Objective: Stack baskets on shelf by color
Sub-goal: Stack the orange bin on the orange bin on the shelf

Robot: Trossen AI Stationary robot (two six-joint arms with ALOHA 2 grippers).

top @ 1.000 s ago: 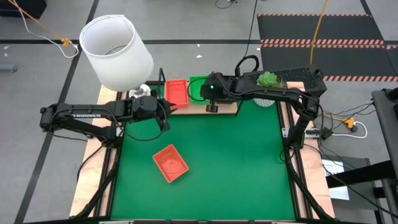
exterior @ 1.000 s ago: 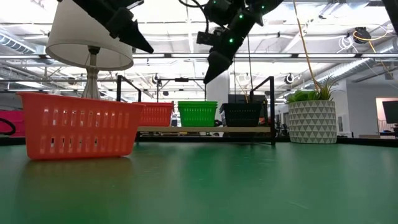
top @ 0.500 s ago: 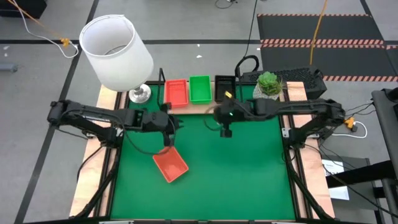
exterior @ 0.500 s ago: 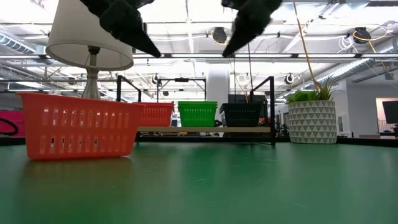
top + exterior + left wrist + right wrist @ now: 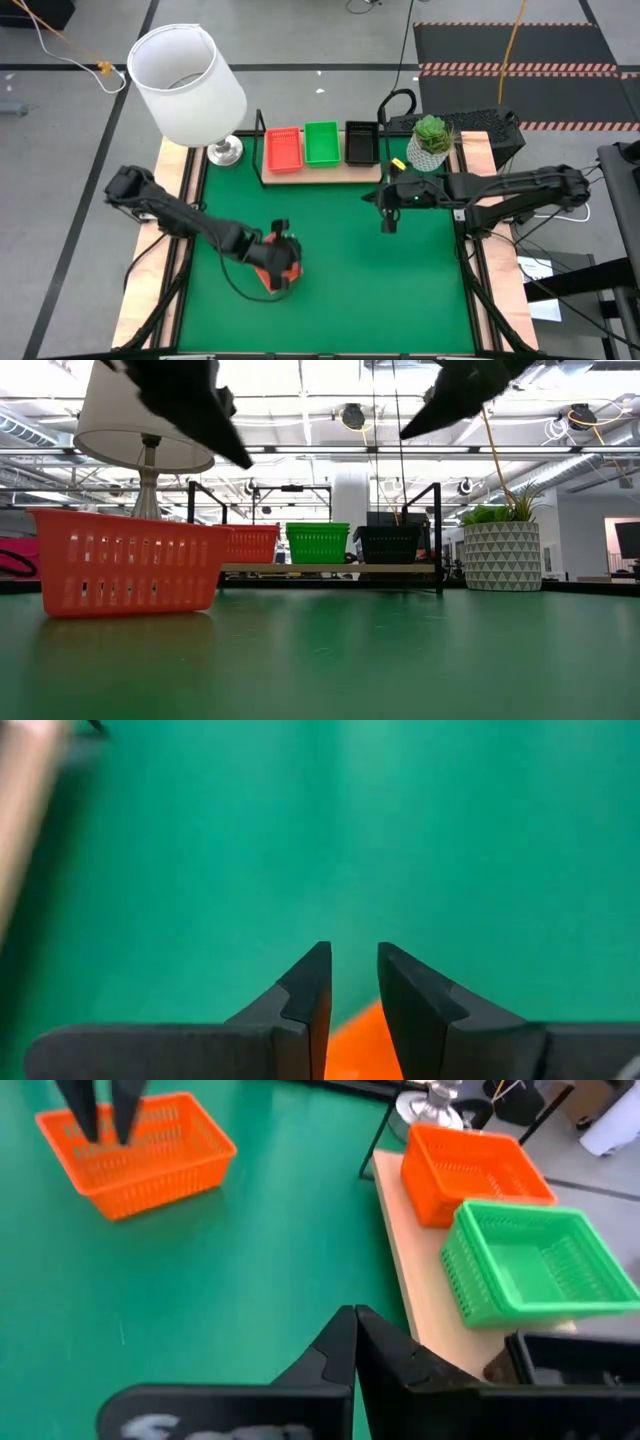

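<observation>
green mat [image 5: 400, 280] under warehouse ceiling [image 5: 300, 420]

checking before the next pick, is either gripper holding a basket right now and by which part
Nothing is held. The left gripper hangs over the loose orange basket on the mat, fingers slightly apart, not touching it. The right gripper is shut on nothing.

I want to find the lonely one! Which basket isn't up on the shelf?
The orange basket on the green mat, under the left gripper. The others sit side by side on the shelf.
</observation>
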